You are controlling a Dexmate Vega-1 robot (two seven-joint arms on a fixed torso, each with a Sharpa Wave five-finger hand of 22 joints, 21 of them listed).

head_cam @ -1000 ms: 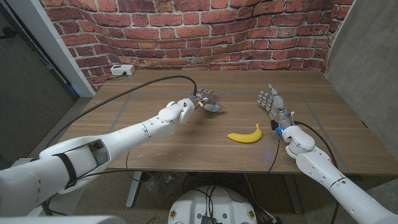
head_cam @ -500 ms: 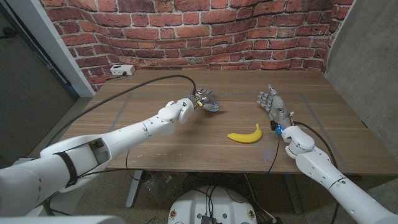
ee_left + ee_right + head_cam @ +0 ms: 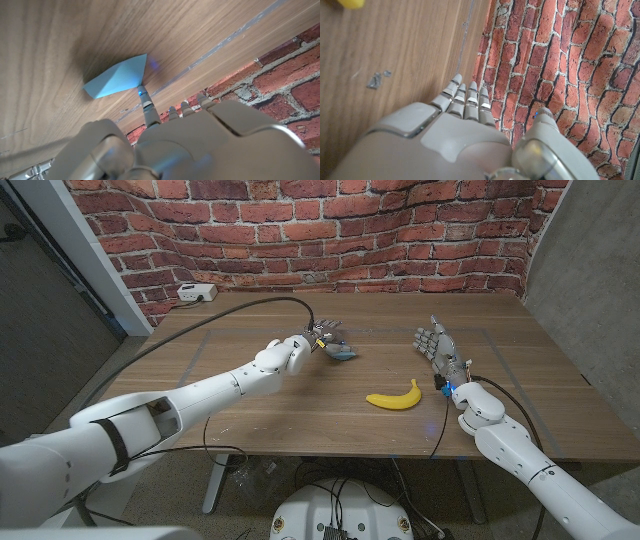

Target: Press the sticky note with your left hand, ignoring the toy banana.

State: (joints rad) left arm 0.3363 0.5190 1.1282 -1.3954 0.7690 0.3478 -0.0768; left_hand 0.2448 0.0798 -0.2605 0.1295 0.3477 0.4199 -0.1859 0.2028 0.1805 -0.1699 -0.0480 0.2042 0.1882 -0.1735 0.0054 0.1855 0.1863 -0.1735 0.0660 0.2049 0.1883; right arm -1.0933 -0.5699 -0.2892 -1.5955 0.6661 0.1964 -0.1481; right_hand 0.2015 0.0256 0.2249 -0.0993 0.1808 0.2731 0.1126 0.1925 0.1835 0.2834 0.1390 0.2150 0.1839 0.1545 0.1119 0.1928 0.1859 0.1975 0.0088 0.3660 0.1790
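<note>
A small blue sticky note [image 3: 343,353] hangs from a fingertip of my left hand above the wooden table [image 3: 250,395], a little behind its middle. In the left wrist view the whole sticky note [image 3: 117,76] is up off the wood. My left hand [image 3: 323,336] is just left of it, fingers spread and gripping nothing; one fingertip [image 3: 142,91] is stuck to the note's edge. The yellow toy banana [image 3: 393,397] lies apart, nearer the front and to the right. My right hand [image 3: 438,344] stands upright right of the banana, fingers [image 3: 465,98] straight and together, holding nothing.
A white box [image 3: 195,293] sits at the back left corner below the brick wall [image 3: 330,230]. A black cable [image 3: 230,315] arcs over the table to my left wrist. Grey tape lines [image 3: 200,350] mark a rectangle on the wood.
My left hand has shifted slightly further back and to the left, the note moving along with it on its fingertip. The banana and right hand have not moved.
</note>
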